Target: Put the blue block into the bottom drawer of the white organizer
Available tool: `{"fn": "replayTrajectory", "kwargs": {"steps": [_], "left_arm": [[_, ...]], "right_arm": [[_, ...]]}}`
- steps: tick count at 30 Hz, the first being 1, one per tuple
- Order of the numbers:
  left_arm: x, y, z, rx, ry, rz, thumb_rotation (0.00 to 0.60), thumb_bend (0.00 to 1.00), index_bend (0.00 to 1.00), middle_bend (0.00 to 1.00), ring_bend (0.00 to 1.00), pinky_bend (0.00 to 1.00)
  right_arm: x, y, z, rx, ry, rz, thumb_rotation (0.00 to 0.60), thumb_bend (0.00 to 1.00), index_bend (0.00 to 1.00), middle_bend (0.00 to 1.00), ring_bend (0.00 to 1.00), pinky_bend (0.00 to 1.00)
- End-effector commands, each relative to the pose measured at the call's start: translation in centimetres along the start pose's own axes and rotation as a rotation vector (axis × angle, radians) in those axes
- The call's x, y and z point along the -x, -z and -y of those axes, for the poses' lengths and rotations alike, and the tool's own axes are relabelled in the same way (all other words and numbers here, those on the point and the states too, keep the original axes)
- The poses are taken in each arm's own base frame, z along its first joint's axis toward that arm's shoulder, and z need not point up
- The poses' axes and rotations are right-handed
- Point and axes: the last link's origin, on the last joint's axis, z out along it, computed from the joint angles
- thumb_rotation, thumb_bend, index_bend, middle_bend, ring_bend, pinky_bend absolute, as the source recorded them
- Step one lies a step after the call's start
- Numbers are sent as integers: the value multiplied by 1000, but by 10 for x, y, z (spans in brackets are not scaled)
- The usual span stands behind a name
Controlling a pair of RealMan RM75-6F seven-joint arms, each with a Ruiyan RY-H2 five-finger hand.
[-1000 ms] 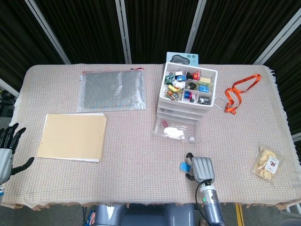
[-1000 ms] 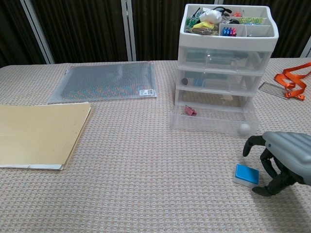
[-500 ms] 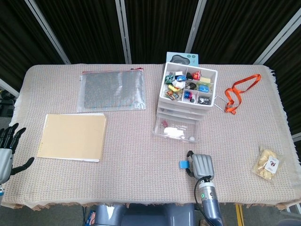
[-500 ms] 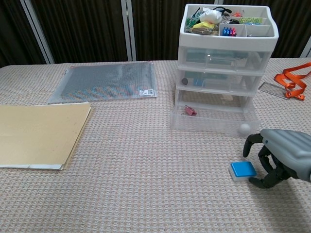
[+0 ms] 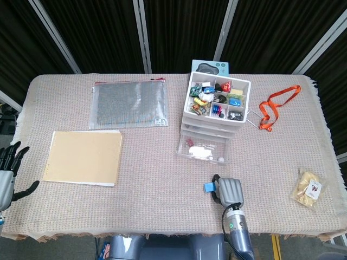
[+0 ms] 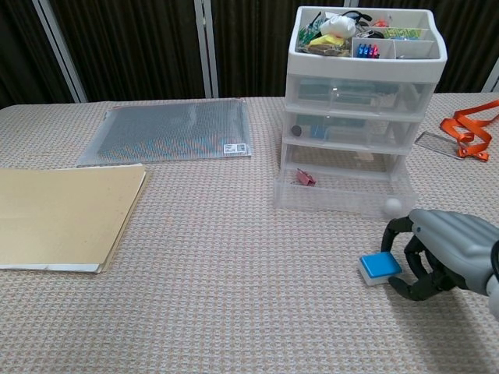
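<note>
The blue block (image 6: 380,266) (image 5: 208,187), blue on top with a white underside, sits pinched at the fingertips of my right hand (image 6: 444,253) (image 5: 229,190), near the table's front edge. Whether it touches the cloth I cannot tell. Just beyond stands the white organizer (image 6: 364,86) (image 5: 216,103). Its clear bottom drawer (image 6: 341,195) (image 5: 203,149) is pulled out, with a small red clip inside. My left hand (image 5: 7,169) hangs off the table's left edge, fingers spread and holding nothing; the chest view does not show it.
A tan folder (image 5: 83,157) (image 6: 62,214) and a mesh zip pouch (image 5: 129,104) (image 6: 173,129) lie on the left half. An orange lanyard (image 5: 275,105) (image 6: 468,128) lies right of the organizer, and a snack bag (image 5: 308,188) sits at the right edge.
My right hand has shifted left and slightly toward the organizer, and the blue block has moved with it at the fingertips. The left hand has stayed put.
</note>
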Motion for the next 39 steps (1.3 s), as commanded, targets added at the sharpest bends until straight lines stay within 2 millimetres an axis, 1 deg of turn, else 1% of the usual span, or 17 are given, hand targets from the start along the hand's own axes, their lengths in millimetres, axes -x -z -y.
{"fn": "replayTrajectory", "kwargs": {"steps": [1, 5, 9, 11, 13, 14, 17, 20, 24, 28, 33, 36, 39], "left_arm": [[0, 0, 0, -1, 1, 0, 600, 239, 100, 0, 0, 0], [0, 0, 0, -1, 3, 1, 600, 240, 100, 0, 0, 0], [-1, 0, 0, 0, 4, 0, 600, 239, 100, 0, 0, 0], [0, 0, 0, 0, 4, -1, 600, 240, 100, 0, 0, 0], [-1, 0, 0, 1, 4, -2, 600, 240, 100, 0, 0, 0], [-1, 0, 0, 1, 4, -2, 600, 239, 100, 0, 0, 0], [0, 0, 0, 0, 4, 0, 600, 240, 101, 0, 0, 0], [0, 0, 0, 0, 4, 2, 600, 240, 100, 0, 0, 0], [0, -1, 0, 1, 3, 3, 600, 239, 100, 0, 0, 0], [-1, -1, 0, 9, 2, -1, 600, 239, 99, 0, 0, 0], [-1, -1, 0, 11, 6, 1, 600, 239, 100, 0, 0, 0], [0, -1, 1, 9, 8, 7, 600, 239, 100, 0, 0, 0], [0, -1, 1, 7, 12, 11, 600, 240, 100, 0, 0, 0]], "right_arm": [[1, 1, 1, -2, -11, -2, 600, 356, 602, 787, 796, 679], [-1, 2, 1, -8, -25, -10, 600, 357, 606, 787, 795, 679], [-10, 3, 3, -21, -52, -31, 600, 356, 607, 787, 796, 679], [-19, 2, 4, -29, -66, -53, 600, 356, 607, 787, 796, 679], [-33, 0, 5, -35, -81, -90, 600, 357, 608, 787, 795, 679], [-37, -1, 5, -34, -85, -98, 600, 357, 609, 787, 795, 679], [-57, -10, 3, -21, -107, -137, 600, 356, 610, 787, 795, 679], [-70, -20, 1, -4, -109, -158, 600, 356, 610, 787, 795, 679], [-84, -40, 1, 24, -121, -174, 600, 357, 614, 787, 795, 679], [-87, -58, 2, 41, -119, -167, 600, 357, 614, 787, 795, 679], [-85, -75, 6, 55, -110, -165, 600, 356, 601, 787, 795, 680], [-81, -84, 7, 65, -102, -166, 600, 324, 565, 787, 795, 679], [-79, -90, 9, 72, -109, -168, 600, 259, 482, 787, 795, 679]]}}
